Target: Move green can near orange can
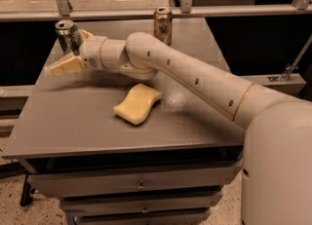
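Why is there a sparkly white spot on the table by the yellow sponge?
In the camera view, the pale patch right of the sponge looks like light glinting off the table; a dark shadow lies under the arm, below the gripper by the green can at the back left.

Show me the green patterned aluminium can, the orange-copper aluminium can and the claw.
Green patterned aluminium can point(68, 36), camera view, label.
Orange-copper aluminium can point(163, 26), camera view, body.
Claw point(68, 53), camera view, between fingertips, beside green can.
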Controlling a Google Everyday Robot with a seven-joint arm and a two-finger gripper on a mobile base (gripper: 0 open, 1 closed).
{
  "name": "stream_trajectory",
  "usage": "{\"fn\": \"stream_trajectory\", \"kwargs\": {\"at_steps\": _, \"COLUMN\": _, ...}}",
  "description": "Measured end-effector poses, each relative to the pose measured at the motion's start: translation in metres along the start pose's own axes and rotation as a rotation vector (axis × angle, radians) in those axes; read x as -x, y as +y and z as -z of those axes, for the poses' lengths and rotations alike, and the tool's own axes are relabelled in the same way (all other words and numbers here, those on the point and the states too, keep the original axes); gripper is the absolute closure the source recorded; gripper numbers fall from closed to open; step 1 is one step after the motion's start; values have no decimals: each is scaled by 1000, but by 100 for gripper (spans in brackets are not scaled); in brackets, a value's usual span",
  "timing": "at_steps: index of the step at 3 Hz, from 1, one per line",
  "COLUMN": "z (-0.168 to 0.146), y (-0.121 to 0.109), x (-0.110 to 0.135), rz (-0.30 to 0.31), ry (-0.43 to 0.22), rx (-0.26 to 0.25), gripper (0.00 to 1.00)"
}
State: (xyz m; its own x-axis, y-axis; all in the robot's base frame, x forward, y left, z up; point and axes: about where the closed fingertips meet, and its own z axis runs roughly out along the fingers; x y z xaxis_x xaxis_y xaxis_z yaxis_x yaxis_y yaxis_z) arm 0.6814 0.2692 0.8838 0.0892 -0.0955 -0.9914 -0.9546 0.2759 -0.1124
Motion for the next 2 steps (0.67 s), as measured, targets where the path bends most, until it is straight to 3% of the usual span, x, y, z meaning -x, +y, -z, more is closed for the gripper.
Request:
{"fn": "stream_trajectory", "kwargs": {"at_steps": 1, "z": -11, "y": -4, "x": -8, "rz": 8, "ry": 18, "rx": 11, "gripper": 0}}
{"fn": "stream_trajectory", "kwargs": {"at_steps": 2, "z": -11, "y": -7, "x": -17, "rz": 22, "ry": 45, "rx": 12, "gripper": 19}}
